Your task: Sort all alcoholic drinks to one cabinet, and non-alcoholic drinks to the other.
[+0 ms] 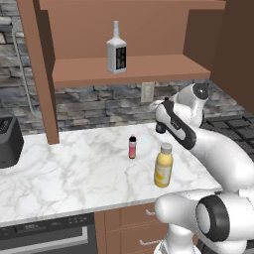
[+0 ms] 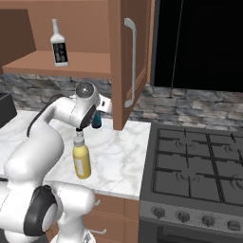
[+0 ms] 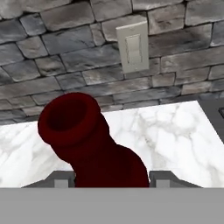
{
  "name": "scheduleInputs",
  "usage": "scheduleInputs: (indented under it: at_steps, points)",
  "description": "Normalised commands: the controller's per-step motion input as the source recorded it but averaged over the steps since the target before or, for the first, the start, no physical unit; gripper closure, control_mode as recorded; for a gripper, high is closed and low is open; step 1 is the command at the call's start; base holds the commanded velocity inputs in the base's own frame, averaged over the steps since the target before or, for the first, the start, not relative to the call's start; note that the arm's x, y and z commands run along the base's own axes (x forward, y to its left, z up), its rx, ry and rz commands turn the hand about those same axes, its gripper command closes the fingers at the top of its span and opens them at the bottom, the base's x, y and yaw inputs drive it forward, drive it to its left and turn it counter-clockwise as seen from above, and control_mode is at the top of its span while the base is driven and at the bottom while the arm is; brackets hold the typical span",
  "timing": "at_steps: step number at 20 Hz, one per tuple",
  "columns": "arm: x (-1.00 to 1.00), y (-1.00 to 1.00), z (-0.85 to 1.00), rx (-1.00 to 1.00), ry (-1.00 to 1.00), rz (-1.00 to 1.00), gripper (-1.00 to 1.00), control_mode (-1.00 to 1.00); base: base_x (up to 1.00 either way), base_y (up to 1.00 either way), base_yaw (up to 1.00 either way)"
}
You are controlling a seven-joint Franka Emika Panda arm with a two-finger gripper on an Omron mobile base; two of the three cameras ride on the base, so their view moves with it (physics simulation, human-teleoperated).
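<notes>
The red cap and dark neck of the slim dark-brown bottle [image 3: 87, 140] rise between my fingers. My gripper [image 3: 112, 180] is shut on it, low over the counter by the back wall [image 1: 159, 126] [image 2: 97, 118]; the bottle's blue label [image 2: 97, 121] shows under the hand. On the open cabinet's shelf [image 1: 158, 67] the whitish square bottle [image 1: 116, 52] [image 2: 59, 47] stands upright. The stout yellow juice bottle [image 1: 163, 166] [image 2: 81, 160] is on the counter just in front of my hand. The tiny pink bottle [image 1: 132, 147] stands to its left.
A black appliance [image 1: 7, 141] sits at the counter's left end. An open cabinet door [image 2: 128, 61] hangs to the right of my arm, and a stove [image 2: 194, 166] lies beyond it. A wall switch [image 3: 133, 48] is on the stone backsplash.
</notes>
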Motion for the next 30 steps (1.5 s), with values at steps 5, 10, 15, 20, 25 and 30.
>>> scheduleInputs:
  at_steps: [5, 10, 15, 20, 25, 30]
  points:
    - [-0.79, 0.00, 0.53, 0.00, 0.00, 0.00, 1.00, -1.00, 0.00, 0.00, 0.00]
    - [-0.69, 0.00, 0.69, 0.00, -0.01, 0.00, 1.00, -1.00, 0.00, 0.00, 0.00]
    - [-0.31, 0.06, 0.81, 0.00, -0.08, 0.00, 1.00, -1.00, 0.00, 0.00, 0.00]
    - [0.00, 0.14, 0.80, 0.00, -0.10, 0.00, 1.00, -1.00, 0.00, 0.00, 0.00]
    - [0.00, 0.07, 0.69, 0.00, -0.05, 0.00, 1.00, -1.00, 0.00, 0.00, 0.00]
    - [0.00, 0.01, 0.54, 0.00, -0.07, 0.00, 1.00, -1.00, 0.00, 0.00, 0.00]
